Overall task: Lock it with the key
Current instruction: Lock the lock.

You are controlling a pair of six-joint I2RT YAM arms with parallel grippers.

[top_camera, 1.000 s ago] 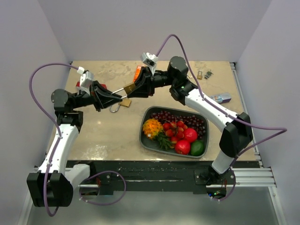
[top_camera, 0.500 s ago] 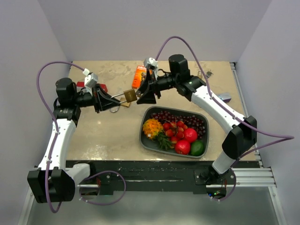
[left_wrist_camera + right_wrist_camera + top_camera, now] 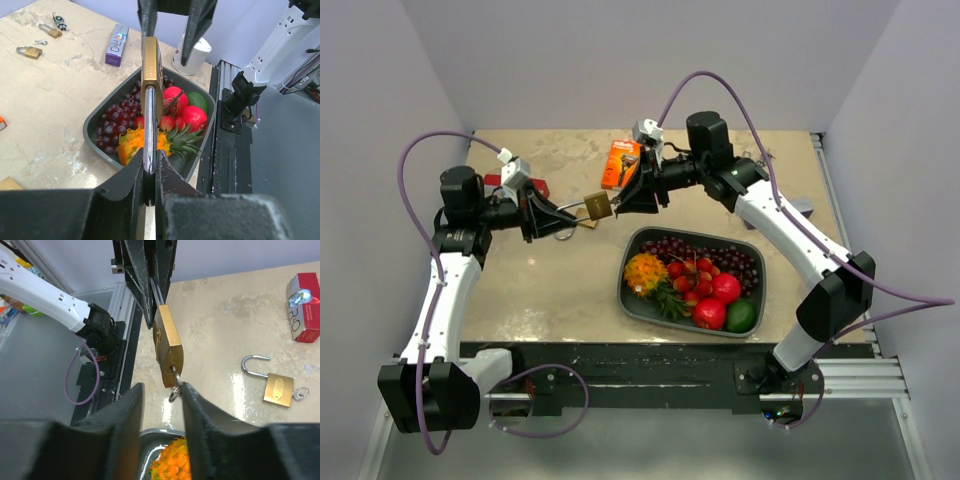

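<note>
- My left gripper (image 3: pixel 570 212) is clamped tight on the steel shackle (image 3: pixel 149 120) of the brass padlock (image 3: pixel 598 206), which hangs in the air above the table (image 3: pixel 540 290), body pointing toward my right arm.
- A red box (image 3: pixel 305 307) lies on the table beside my left wrist.
- A second padlock (image 3: pixel 277 387) lies flat on the table under the held one, shackle swung open, with a small key at its base.
- The key (image 3: pixel 175 379) sits in the keyhole at the free end of the held padlock, and its ring (image 3: pixel 173 396) dangles just below.
- My right gripper (image 3: pixel 161 390) is at that end with the jaws partly spread. The key and ring lie between the fingertips, close against one finger (image 3: pixel 197 410), and are not pinched by both.
- An orange box (image 3: pixel 620 163) lies behind my right gripper.
- The dark tray (image 3: pixel 94 122) sits nearer my bases, holding grapes (image 3: pixel 112 127), a spiky orange fruit (image 3: pixel 131 142), red fruit (image 3: pixel 194 115) and a green one (image 3: pixel 197 100).
- Farther right lie a purple box (image 3: pixel 116 45) and two small shut padlocks (image 3: pixel 30 51).
</note>
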